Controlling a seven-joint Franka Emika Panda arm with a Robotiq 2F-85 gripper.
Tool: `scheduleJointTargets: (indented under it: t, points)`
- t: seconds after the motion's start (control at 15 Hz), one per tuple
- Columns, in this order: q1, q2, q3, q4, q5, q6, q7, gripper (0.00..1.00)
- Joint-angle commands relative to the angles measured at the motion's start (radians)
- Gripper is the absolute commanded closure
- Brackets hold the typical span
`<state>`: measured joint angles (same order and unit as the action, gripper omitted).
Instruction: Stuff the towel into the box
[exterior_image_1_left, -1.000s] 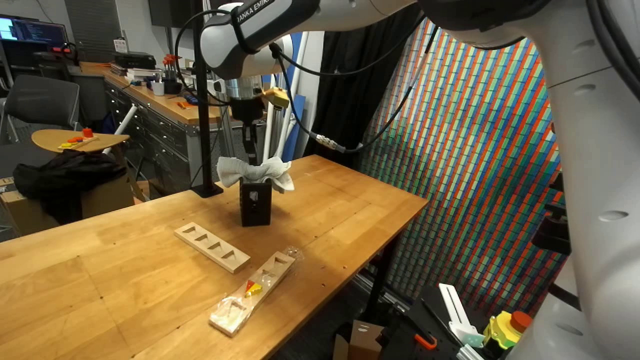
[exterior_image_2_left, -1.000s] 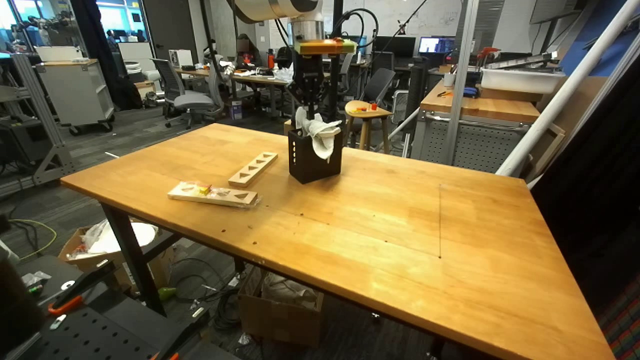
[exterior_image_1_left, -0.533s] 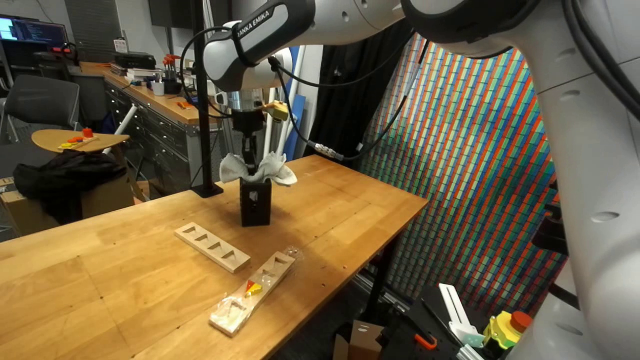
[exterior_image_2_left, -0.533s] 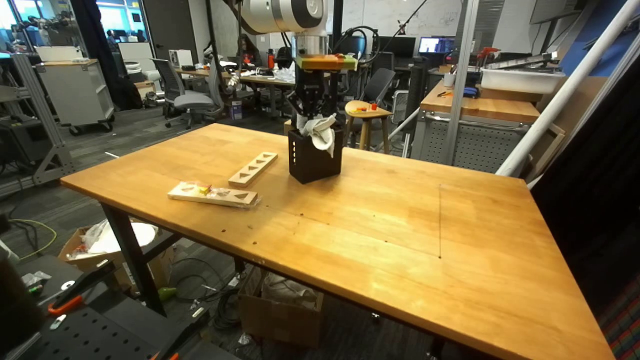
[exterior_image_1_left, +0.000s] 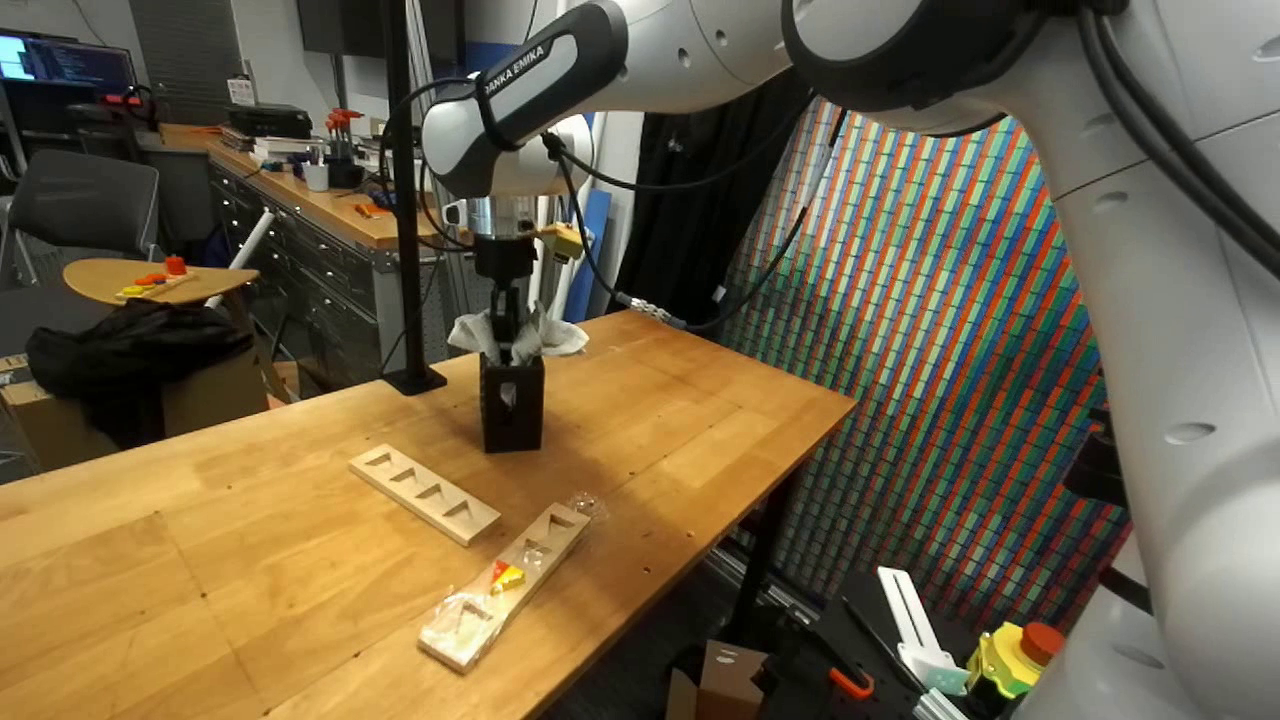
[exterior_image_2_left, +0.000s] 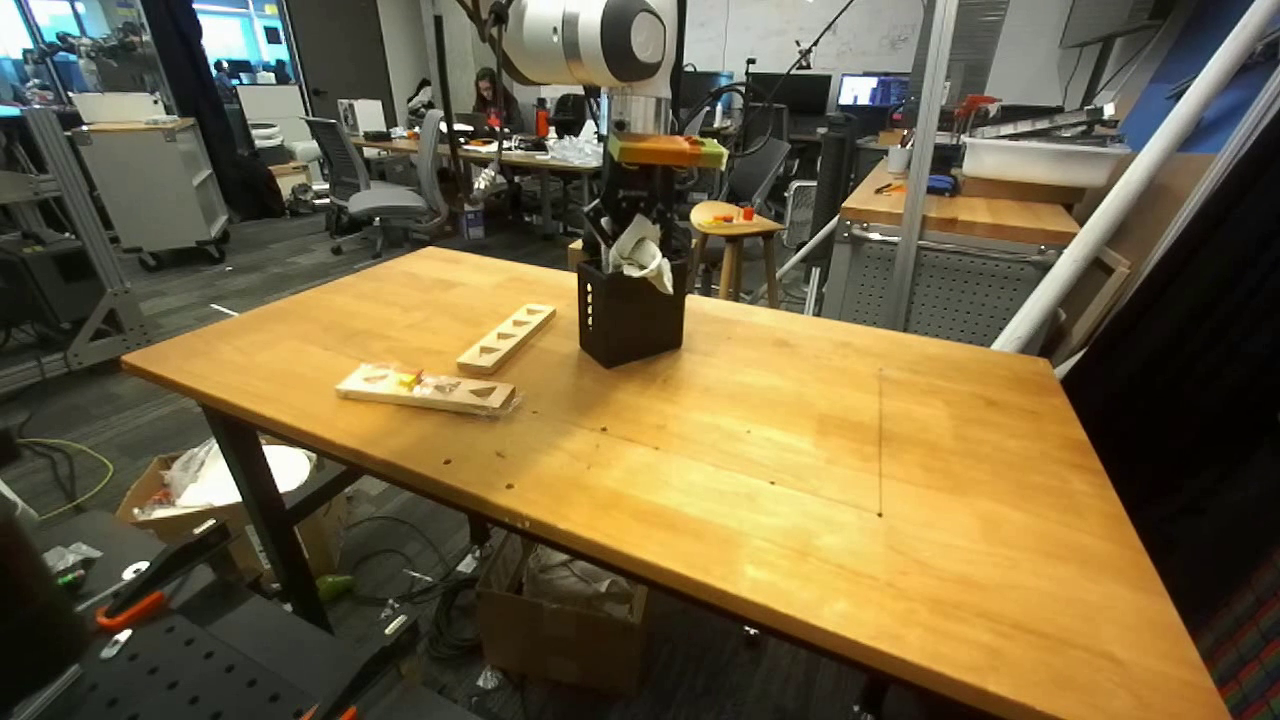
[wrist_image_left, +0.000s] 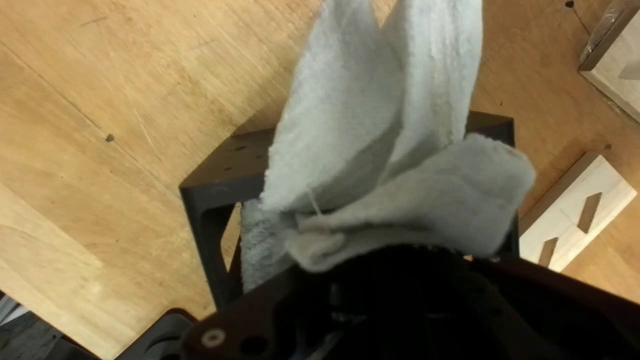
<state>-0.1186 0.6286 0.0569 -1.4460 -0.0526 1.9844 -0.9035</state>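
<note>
Since the earlier frames the pincer (exterior_image_1_left: 505, 350) has come down and the drooping ends of the towel (wrist_image_left: 350, 125) have drawn inward; its tips are lost in cloth and shadow, so though they are shut, we cannot tell whether they grip anything. The towel lies partly inside the upright black box (exterior_image_2_left: 632, 320), loose flaps spreading past the rim, so we judge the stuffing under way, and the next move should press those flaps in. Farther out on the desk (exterior_image_2_left: 800, 420), a wrapped wooden strip (exterior_image_1_left: 490, 602) bears red and yellow pieces (exterior_image_1_left: 508, 580).
</note>
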Motion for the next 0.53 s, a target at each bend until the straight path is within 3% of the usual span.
scheduleJointTargets:
  t: [0.0,0.47]
  points:
    - [-0.03,0.061,0.017,0.059,0.036,-0.016,-0.058,0.97]
    - [-0.044,0.126,0.023,0.127,0.057,-0.053,-0.113,0.97]
